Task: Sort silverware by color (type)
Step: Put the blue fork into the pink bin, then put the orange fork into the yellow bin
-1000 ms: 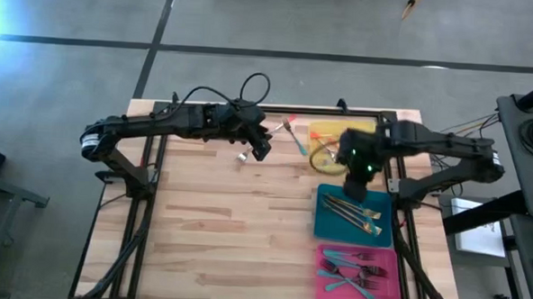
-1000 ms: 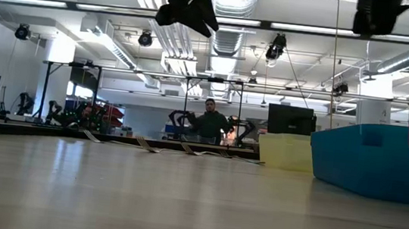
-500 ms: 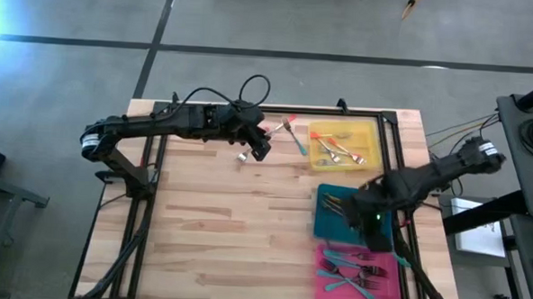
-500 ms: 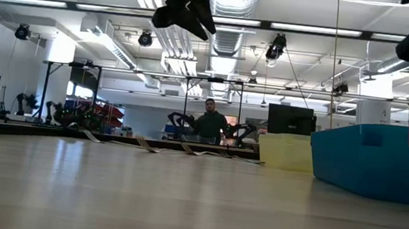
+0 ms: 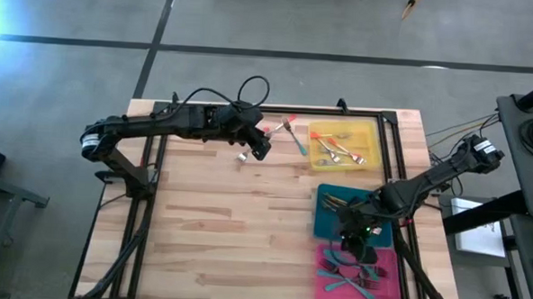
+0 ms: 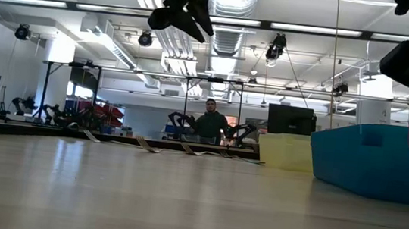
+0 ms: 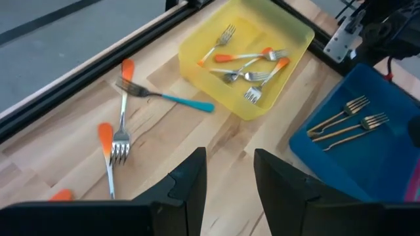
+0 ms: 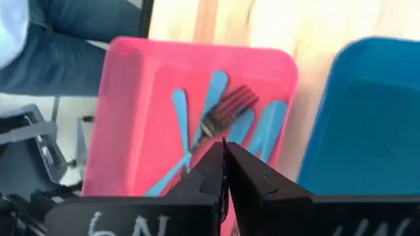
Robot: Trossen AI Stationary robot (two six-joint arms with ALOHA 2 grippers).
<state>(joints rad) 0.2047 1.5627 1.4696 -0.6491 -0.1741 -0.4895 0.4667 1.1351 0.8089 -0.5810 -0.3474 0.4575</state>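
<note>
High view, right tool (image 5: 355, 242): it hangs over the seam between the teal tray (image 5: 381, 213) and the pink tray (image 5: 388, 263); in its own wrist view the fingers (image 8: 249, 177) are pressed together on a teal-handled fork.
Left tool (image 5: 259, 149): it waits above the far part of the worktop (image 5: 218, 219), fingers (image 7: 187, 180) apart and empty.
Done, yellow tray (image 7: 298, 29): it lies ahead of the left tool and holds several orange-handled forks (image 7: 252, 65).
Done, teal tray: gold forks (image 7: 348, 121) lie inside it, just beside the right tool.
Done, pink tray: teal-handled forks (image 8: 223, 124) lie crossed in it, directly under the right tool.
Left to sort: loose on the worktop just ahead of the left tool are a teal-handled fork (image 7: 167, 98) and orange-handled forks (image 7: 111, 141), some crossing each other; another orange handle peeks in at the wrist view's edge.
Progress, as a judgement: most pieces appear sorted; a handful near the yellow tray remain, so the job looks well past halfway.
Change from a second ago: the right tool was beside the yellow tray and has travelled down past the teal tray to the pink one.
Unchanged: the left tool holds the same spot, and the loose forks have not moved.
Low view: a person (image 6: 210, 123) stands far behind the worktop.
</note>
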